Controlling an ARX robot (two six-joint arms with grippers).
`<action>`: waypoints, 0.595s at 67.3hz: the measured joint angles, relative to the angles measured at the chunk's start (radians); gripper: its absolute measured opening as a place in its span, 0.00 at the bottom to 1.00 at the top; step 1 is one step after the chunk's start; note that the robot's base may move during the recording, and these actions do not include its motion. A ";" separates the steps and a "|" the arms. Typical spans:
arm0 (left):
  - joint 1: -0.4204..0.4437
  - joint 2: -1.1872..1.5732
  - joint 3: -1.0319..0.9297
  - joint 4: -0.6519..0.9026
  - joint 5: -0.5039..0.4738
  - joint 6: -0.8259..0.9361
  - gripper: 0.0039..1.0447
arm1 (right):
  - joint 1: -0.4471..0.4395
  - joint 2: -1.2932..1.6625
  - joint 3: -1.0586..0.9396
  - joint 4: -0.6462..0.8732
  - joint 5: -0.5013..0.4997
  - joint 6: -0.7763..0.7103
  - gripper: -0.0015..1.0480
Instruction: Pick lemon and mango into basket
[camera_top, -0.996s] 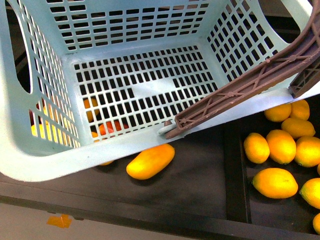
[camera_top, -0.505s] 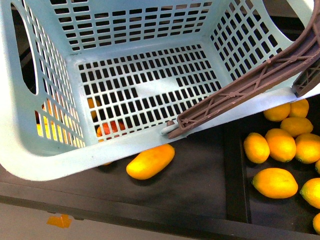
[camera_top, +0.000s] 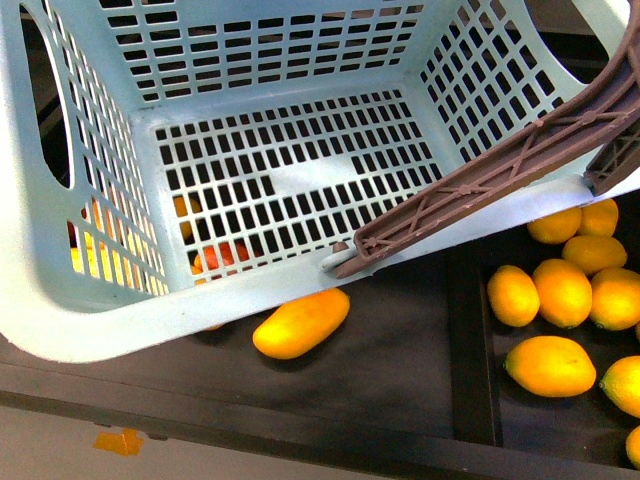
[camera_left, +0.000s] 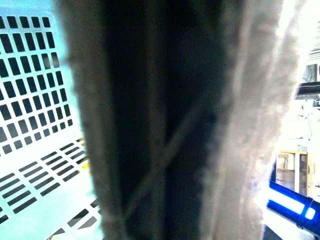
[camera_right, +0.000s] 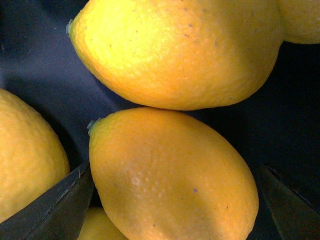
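The aqua-blue basket (camera_top: 120, 310) fills the upper front view, tilted and held up, with its brown handle (camera_top: 500, 165) across the right. Its slotted floor holds no fruit. A mango (camera_top: 300, 322) lies on the dark shelf just below the basket's rim. Several lemons (camera_top: 560, 292) lie in the right compartment. In the left wrist view the basket's handle (camera_left: 165, 125) fills the frame, blurred and very close, with the slotted wall (camera_left: 30, 100) beside it; my left gripper is shut on it. In the right wrist view my open right gripper (camera_right: 175, 200) has a lemon (camera_right: 170, 175) between its fingertips (camera_right: 55, 205).
A dark divider (camera_top: 470, 350) separates the mango's compartment from the lemons. More orange and red fruit (camera_top: 220, 255) shows through the basket's floor and left wall. The shelf's front edge (camera_top: 250, 425) runs along the bottom. Other lemons (camera_right: 175, 50) crowd the right gripper.
The basket shifted slightly right and up between the earliest frame and half a second ago, then stayed still. The fruit on the shelf has not moved.
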 joint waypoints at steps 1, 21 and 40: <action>0.000 0.000 0.000 0.000 0.000 0.000 0.14 | 0.000 0.001 0.000 0.000 0.002 0.001 0.92; 0.000 0.000 0.000 0.000 0.000 0.000 0.14 | -0.001 0.004 -0.002 -0.001 0.021 0.008 0.92; 0.000 0.000 0.000 0.000 0.000 0.000 0.14 | -0.002 0.003 -0.021 0.010 0.022 0.016 0.76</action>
